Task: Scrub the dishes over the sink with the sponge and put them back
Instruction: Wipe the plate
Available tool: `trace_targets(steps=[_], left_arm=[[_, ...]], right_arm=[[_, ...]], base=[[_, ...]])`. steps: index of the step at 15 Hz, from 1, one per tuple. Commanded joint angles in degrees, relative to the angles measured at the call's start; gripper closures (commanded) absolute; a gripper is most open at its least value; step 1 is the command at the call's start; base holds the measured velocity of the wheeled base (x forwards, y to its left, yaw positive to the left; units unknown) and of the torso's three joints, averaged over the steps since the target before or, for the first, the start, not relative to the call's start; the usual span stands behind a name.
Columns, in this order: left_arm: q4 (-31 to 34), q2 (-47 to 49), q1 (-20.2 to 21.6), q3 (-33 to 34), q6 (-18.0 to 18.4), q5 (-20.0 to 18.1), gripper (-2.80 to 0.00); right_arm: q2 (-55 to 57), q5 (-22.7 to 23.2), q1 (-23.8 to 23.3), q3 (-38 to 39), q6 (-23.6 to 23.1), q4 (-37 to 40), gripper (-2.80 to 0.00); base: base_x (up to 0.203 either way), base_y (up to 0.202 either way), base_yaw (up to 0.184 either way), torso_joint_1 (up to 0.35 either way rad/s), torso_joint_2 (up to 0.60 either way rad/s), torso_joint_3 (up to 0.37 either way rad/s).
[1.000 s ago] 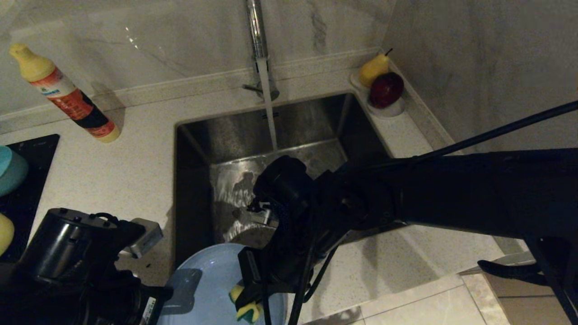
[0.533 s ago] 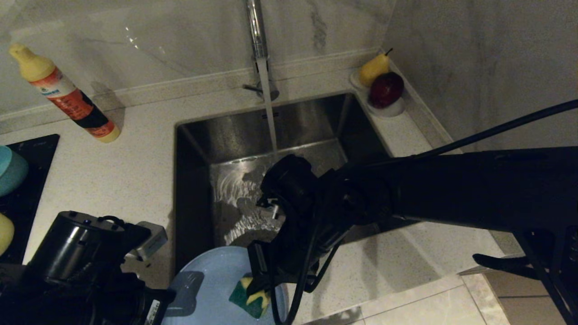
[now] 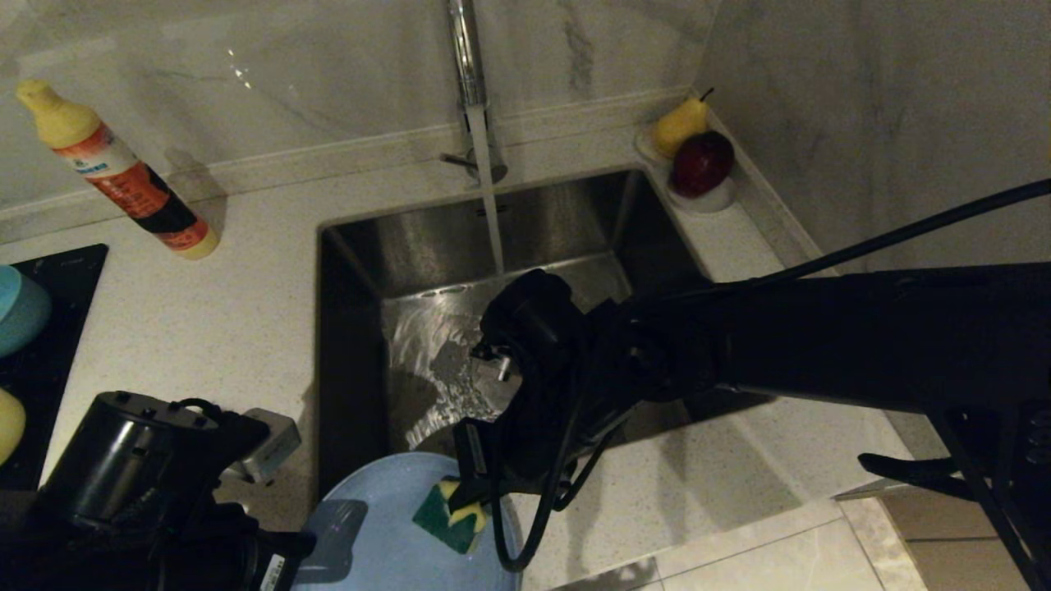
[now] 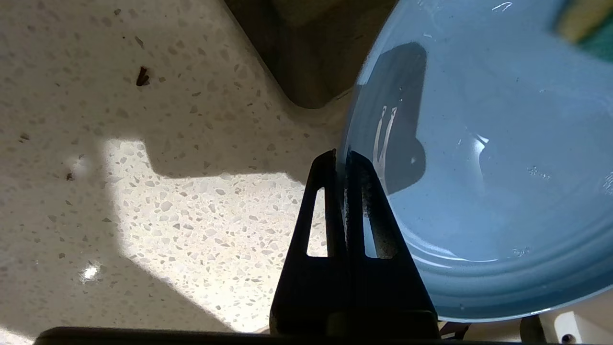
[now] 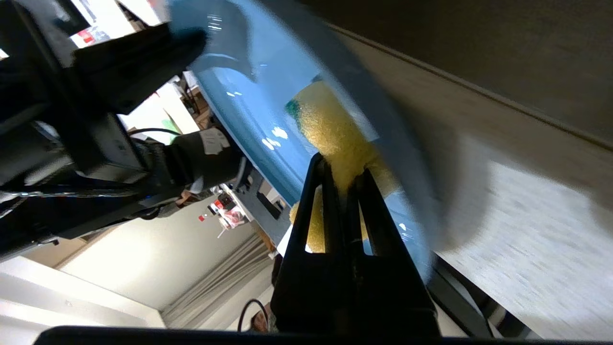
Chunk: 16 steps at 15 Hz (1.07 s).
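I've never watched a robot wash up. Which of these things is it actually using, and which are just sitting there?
In use:
light-blue plate, pinched at its rim by the left gripper
sponge, clamped in the right gripper
sink, tap running

Lying about:
detergent bottle
pear and red apple
teal bowl

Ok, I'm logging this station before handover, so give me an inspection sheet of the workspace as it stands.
Surface: speckled counter around the sink; tap running.
Job's things: plate at the sink's near edge; sponge on it; teal bowl and yellow bowl at far left.
Clutter: bottle by the wall; pear and apple in a white dish.
Grippers: left hand shut on the plate's rim; right hand shut on the sponge.
Cables: black cable over the right arm.
Surroundings: marble wall, tiled floor.
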Motion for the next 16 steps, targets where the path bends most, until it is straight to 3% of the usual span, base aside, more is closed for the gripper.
trace_targets(steps=[1,10,16], left_arm=[[0.0,-0.1,-0.4,0.0,0.0,-0.1,0.0],[-0.1,0.2,-1.5,0.7,-0.1,-0.1,0.0],[-0.1,0.1,-1.5,1.4,-0.1,-0.3,0.0]], right_arm=[[0.1,0.0,1.0,0.0,0.2,-1.1,0.0],[4.8,-4.2,4.4,-0.1,-1.3,-8.6,0.0],[1.6,-4.8,4.6,-0.1,-1.3,-10.9,0.0]], base=[[0.0,0.0,0.0,0.0,0.0,0.0],[0.0,0.0,0.0,0.0,0.0,0.0],[0.0,0.0,0.0,0.0,0.0,0.0]])
